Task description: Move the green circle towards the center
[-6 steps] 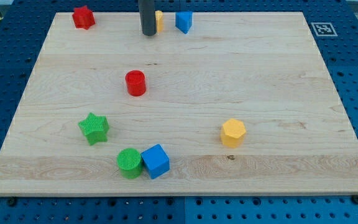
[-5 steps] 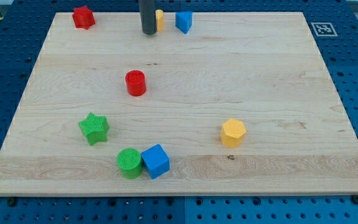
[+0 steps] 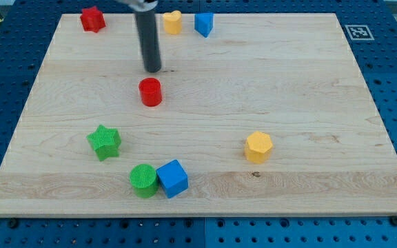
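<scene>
The green circle (image 3: 143, 180) lies near the view's bottom, left of centre, touching a blue cube (image 3: 172, 178) on its right. My tip (image 3: 153, 69) is in the upper part of the board, just above the red cylinder (image 3: 150, 91) and far above the green circle. A green star (image 3: 104, 142) sits up and left of the green circle.
A yellow hexagon block (image 3: 258, 147) lies at the right of centre. Along the view's top are a red star (image 3: 92, 18), a yellow heart-like block (image 3: 172, 22) and a blue block (image 3: 203, 23). The wooden board (image 3: 309, 83) lies on a blue pegboard table.
My tip has moved down the view from the top edge beside the yellow block to just above the red cylinder. The yellow block now shows fully. No block has moved.
</scene>
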